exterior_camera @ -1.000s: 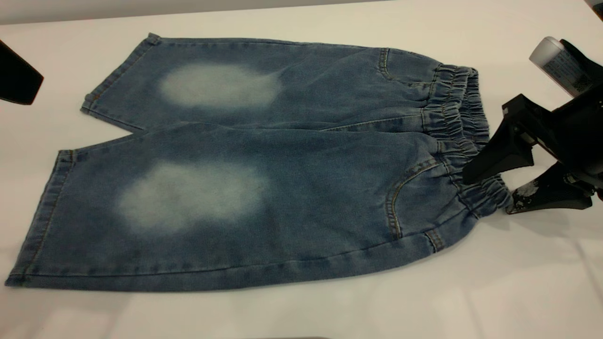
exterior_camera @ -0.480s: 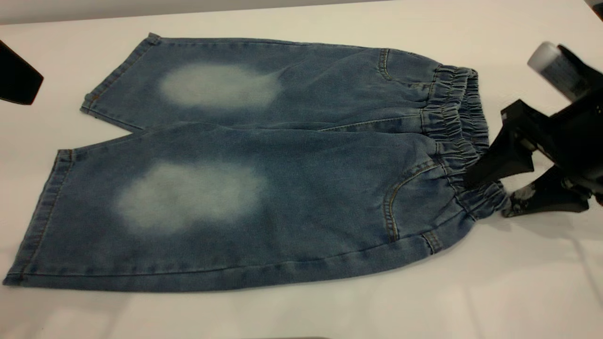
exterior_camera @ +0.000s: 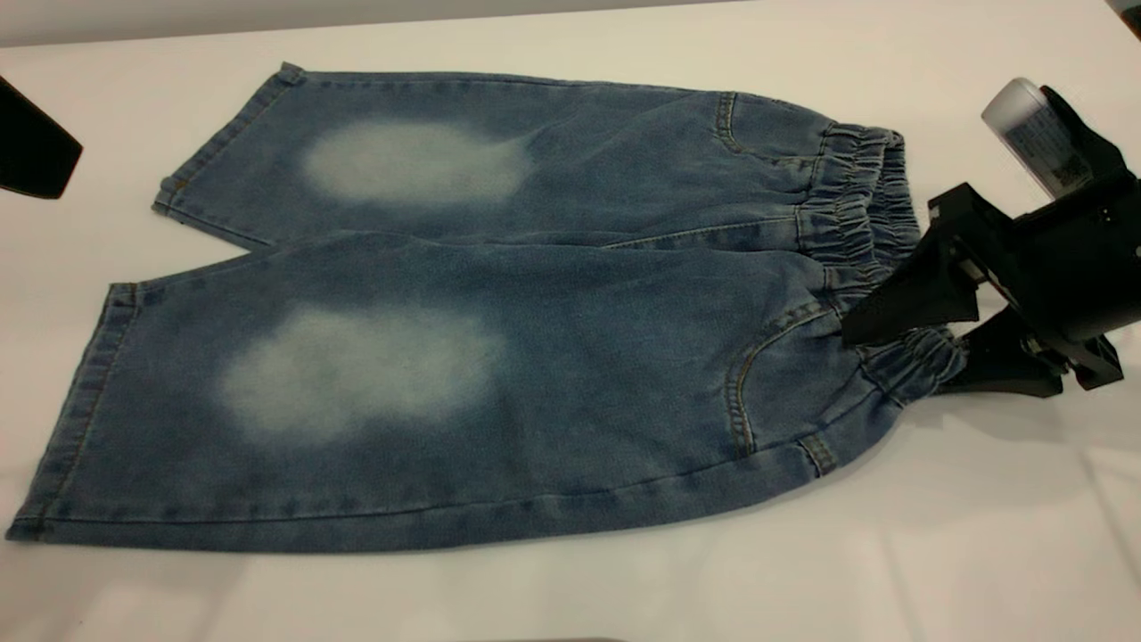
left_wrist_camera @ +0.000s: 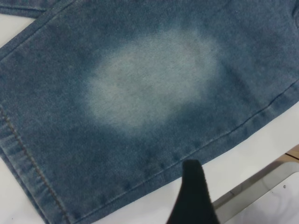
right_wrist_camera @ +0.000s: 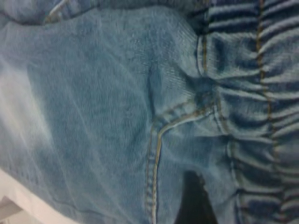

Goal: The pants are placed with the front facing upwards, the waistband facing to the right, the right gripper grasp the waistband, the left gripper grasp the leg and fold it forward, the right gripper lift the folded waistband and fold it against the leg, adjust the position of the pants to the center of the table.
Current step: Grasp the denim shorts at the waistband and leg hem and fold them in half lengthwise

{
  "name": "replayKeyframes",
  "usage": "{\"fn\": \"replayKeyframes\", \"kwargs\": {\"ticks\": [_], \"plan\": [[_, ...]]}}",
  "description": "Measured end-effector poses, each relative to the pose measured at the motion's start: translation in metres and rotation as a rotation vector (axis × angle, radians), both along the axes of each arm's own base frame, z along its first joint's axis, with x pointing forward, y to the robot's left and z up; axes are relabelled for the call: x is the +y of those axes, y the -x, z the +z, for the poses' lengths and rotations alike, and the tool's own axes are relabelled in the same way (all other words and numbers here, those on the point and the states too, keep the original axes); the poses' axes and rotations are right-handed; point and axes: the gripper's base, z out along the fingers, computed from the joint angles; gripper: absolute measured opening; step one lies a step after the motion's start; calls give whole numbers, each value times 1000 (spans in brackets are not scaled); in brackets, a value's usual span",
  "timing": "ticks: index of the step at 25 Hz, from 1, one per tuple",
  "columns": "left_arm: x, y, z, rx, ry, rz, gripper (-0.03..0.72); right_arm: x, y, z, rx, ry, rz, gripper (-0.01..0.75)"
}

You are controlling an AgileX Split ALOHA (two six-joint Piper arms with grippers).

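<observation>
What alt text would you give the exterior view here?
Blue denim pants lie flat, front up, on a white table, with the right tool straddling the gathered waistband at its near end, one finger above and one below. The left tool sits at the far left edge, off the fabric.
</observation>
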Motion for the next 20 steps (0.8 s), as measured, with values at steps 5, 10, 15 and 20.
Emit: {"fn": "replayKeyframes", "kwargs": {"ticks": [5, 10, 15, 20], "plan": [[2, 0, -1, -1, -29, -16, 492, -1, 4, -2, 14, 22, 47, 273], [9, 3, -6, 28, -138, -49, 492, 0, 11, -6, 45, 38, 127, 51], [20, -1, -27, 148, -274, -62, 489, 0, 10, -6, 46, 36, 113, 36], [26, -4, -67, 260, -354, -104, 476, 0, 9, -5, 45, 22, 95, 36]]}}
